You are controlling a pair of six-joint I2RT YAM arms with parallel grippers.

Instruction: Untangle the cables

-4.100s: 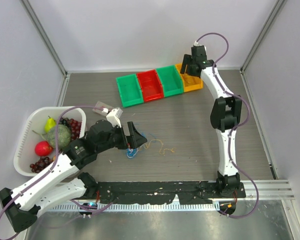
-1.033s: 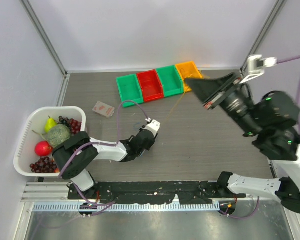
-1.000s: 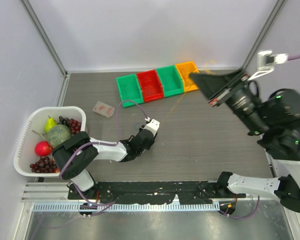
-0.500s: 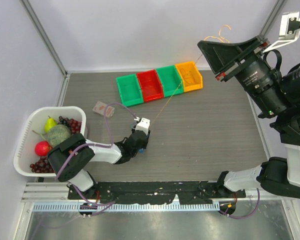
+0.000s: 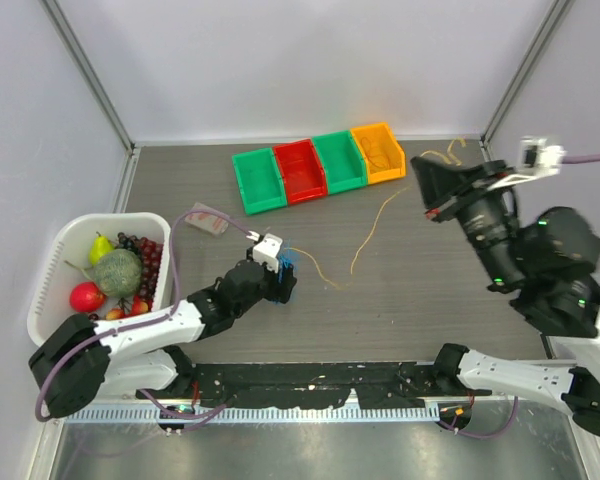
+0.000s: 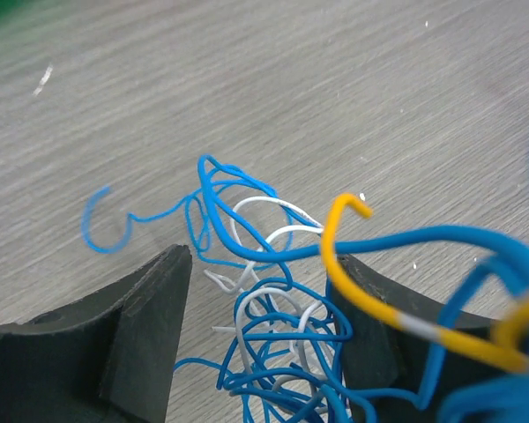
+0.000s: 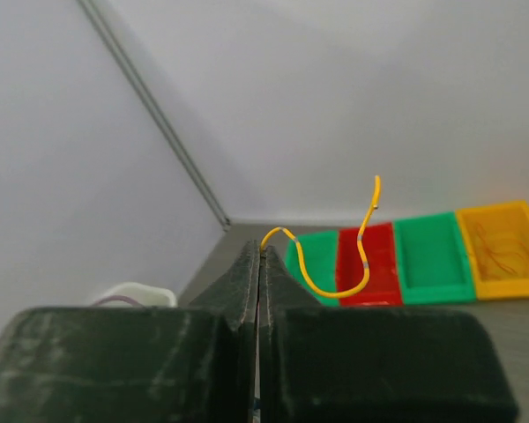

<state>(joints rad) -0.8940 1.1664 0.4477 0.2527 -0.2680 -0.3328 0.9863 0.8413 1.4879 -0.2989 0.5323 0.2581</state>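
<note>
Down comes the right arm. Half a second ago it was lifted high near the far right corner, pulling the yellow cable (image 6: 327, 251) in a tight line up from the left arm. Now it sits lower, over the right side of the table (image 5: 430, 300). The cable has gone loose and lies in a wavy line across the table, from the right end effector (image 7: 261, 256) toward the left one. The left arm has changed too and now lies flatter and more stretched out.

The right end effector has its fingers pressed together, clamped on the yellow cable, and the free end curls up past the tips. The left end effector (image 6: 257, 264) has its fingers apart, low over the table. A knot of blue cable (image 6: 441, 233) and white cable (image 6: 263, 289) sits between them. One hooked end of the yellow cable pokes up through that knot.

Green, red, green and orange bins (image 5: 363, 150) stand in a row at the far side. A white basket (image 5: 48, 275) of fruit sits at the left edge. A small pink packet (image 5: 208, 218) lies near it, and its print is too small to read.
</note>
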